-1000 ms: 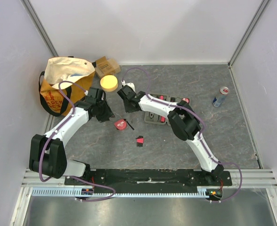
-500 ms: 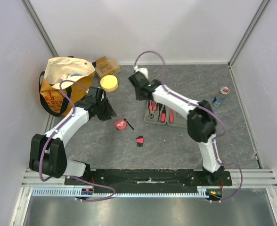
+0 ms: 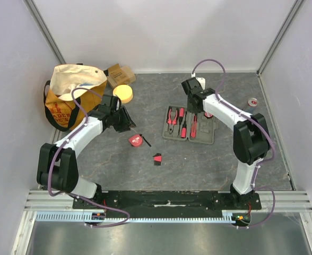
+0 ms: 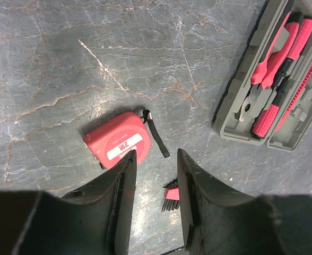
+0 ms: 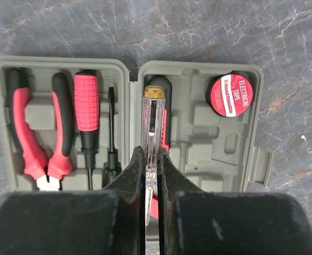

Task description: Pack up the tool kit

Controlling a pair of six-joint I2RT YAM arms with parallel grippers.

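Two hinged halves of the tool kit case (image 3: 205,130), grey-green moulded plastic w/ rounded corners, are laid open flat on a grey marbled table (image 3: 241,159). Seen from the right wrist, one half of the case (image 5: 198,146) is filled w/ red-and-black pliers (image 5: 31,133), a ribbed red-handled screwdriver (image 5: 87,109) and a thin black driver (image 5: 111,133), each in its own slot. In the other half, a black tape roll (image 5: 232,94) w/ a red label is seated in the round corner well. Beside the hinge, over that same half, a clear-barrelled tester pen (image 5: 152,119) w/ a brass-coloured cap is pinched lengthwise by the right claw (image 5: 150,159). Left of the case, a red tape measure (image 4: 119,146) w/ a black strap is lying flat, and the left claw (image 4: 156,156) is held spread right by it, gripping nothing. Red-and-black hex keys (image 3: 157,158) are lying near the case, on its arm-base side.
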